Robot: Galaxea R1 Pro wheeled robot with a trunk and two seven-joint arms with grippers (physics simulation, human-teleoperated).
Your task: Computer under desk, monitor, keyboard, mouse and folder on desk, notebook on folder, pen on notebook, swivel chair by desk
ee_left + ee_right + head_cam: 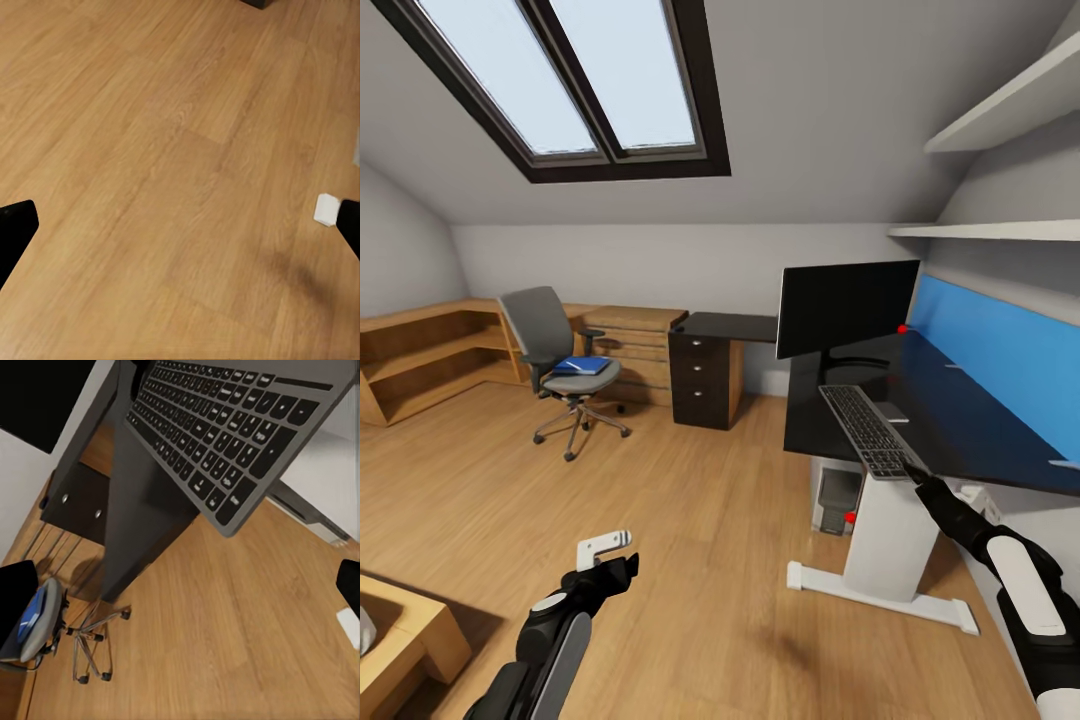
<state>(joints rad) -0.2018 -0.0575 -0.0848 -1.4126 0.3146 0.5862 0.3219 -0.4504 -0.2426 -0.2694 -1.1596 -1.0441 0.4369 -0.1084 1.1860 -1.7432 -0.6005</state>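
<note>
While the right gripper (922, 482) reaches up to the near edge of the glossy black tabletop (960, 420), its jaws are spread wide and do not grip the slim dark-grey keyboard (870, 428). The keyboard lies partly on the tabletop and juts past that near edge, tilted, with its far end close to the stand of the wide flat black monitor (847, 305). The monitor stands upright on the tabletop toward its far left part, in front of the blue back panel (1000, 345). Under the tabletop, behind the white leg (890, 545), sits the grey boxy computer (836, 500) with a small red spot. In the right wrist view the keyboard (225, 427) is high above the wooden floor (225, 637).

The grey padded swivel chair (555, 360) stands well apart from the tabletop, near the light wooden shelving (420, 355), with a blue folder (582, 366) lying flat on its seat. A black three-drawer unit (700, 378) stands at the far end of the tabletop.

The left gripper (610, 565) hangs low over the floor, its jaws spread and holding nothing.
</note>
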